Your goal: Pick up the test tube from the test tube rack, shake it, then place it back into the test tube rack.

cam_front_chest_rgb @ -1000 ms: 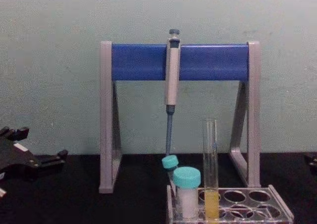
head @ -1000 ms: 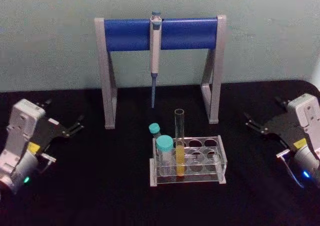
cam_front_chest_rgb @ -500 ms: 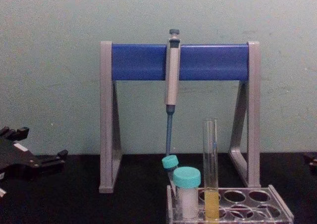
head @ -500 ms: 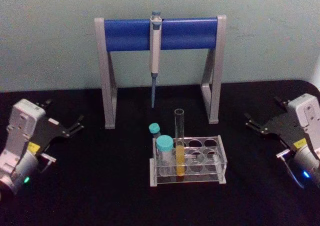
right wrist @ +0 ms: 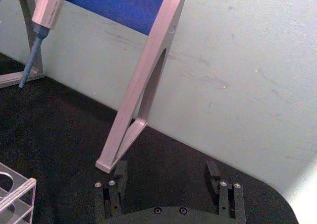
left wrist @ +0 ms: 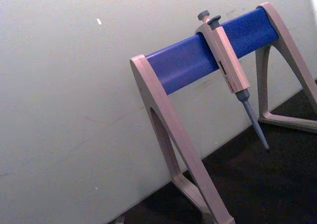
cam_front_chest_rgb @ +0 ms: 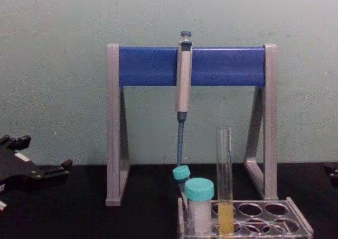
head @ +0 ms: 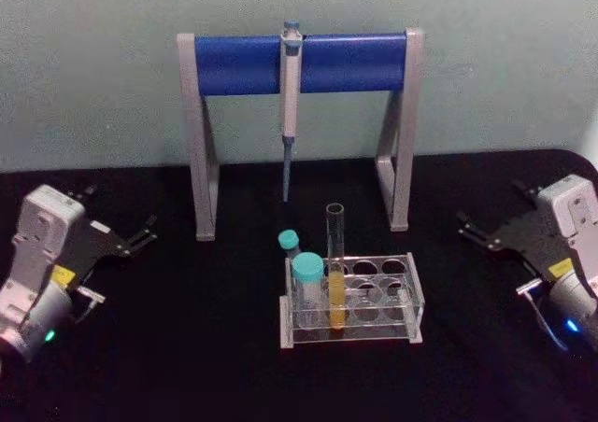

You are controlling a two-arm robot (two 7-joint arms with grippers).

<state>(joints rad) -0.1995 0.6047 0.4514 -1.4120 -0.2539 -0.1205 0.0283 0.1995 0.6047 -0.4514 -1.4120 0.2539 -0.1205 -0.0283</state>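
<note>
A grey-and-blue pipette stand point(head: 243, 64) rises at the back of the black table point(head: 187, 347), close to the pale wall point(head: 93, 77). A pipette point(head: 291, 95) hangs from the middle of its blue bar, tip pointing down and clear of the table. In front of the stand two white teal-capped vials sit, the bigger vial point(head: 307, 282) upright nearer the robot and the smaller vial point(head: 289, 243) leaning just behind it.

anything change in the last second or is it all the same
Nothing visibly changed. The test tube stands upright in the test tube rack, untouched. The left gripper and right gripper sit open at the table's left and right sides, well away from the rack. The pipette hangs on its stand.
</note>
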